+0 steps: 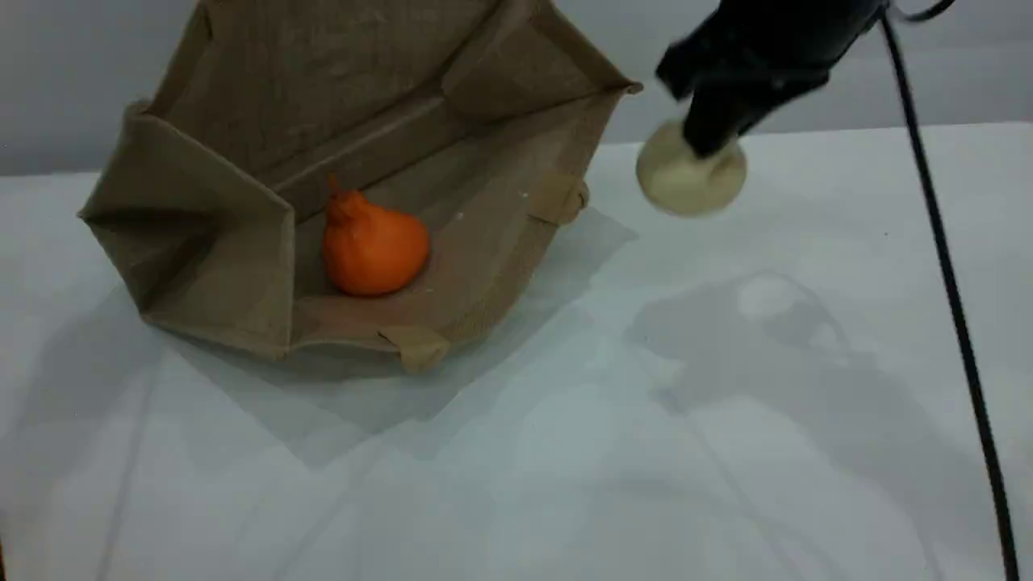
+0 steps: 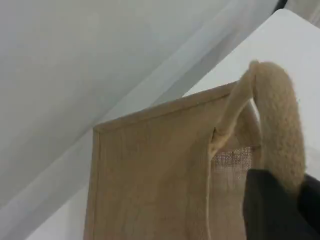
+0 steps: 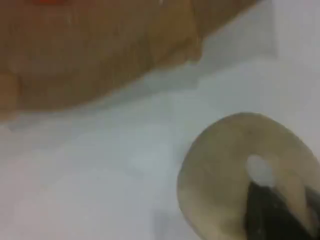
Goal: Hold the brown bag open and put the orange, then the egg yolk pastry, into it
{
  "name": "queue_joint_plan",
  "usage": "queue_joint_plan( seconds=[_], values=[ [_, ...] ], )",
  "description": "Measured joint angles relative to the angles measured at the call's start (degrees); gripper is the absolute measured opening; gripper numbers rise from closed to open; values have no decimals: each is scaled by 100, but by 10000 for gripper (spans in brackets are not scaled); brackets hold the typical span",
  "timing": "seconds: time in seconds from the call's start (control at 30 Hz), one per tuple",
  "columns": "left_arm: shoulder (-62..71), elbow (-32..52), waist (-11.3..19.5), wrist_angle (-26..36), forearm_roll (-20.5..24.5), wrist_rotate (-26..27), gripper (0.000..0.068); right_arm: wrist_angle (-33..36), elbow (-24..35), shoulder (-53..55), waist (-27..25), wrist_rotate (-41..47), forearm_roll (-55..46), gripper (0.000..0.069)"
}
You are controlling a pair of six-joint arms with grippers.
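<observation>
The brown bag (image 1: 218, 234) lies on the left of the table with its mouth held wide toward the camera. The orange (image 1: 375, 246) rests inside it on the lower wall. In the left wrist view my left gripper (image 2: 280, 210) is shut on the bag's padded beige handle (image 2: 277, 125), above the bag's woven side (image 2: 150, 175). My right gripper (image 1: 714, 129) is shut on the egg yolk pastry (image 1: 690, 181) and holds it in the air just right of the bag's mouth. The right wrist view shows the pastry (image 3: 235, 175) close up, with the bag (image 3: 100, 50) blurred beyond.
A black cable (image 1: 944, 266) hangs down the right side of the scene from the right arm. The white table (image 1: 565, 452) spreads in front of the bag, and a grey wall stands behind it.
</observation>
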Motion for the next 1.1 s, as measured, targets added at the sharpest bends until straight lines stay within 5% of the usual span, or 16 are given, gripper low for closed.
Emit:
queue_joint_plan(
  seconds=[0.3,0.53,0.8,1.1],
  values=[
    [0,0,-365,0,0,19,93,-1493,1542,-1124,311,-640,786,30],
    [0,0,-647,0,11,19,93,-2853,2331,-1124,1228,-921,966,30],
    [0,0,-909,4,-63,19,93,-4179,2217,-981,1774,-838,986,30],
    [0,0,-1069,4,-91,-1,93,-3955,1435,-18,1774,-823,961,30]
  ],
)
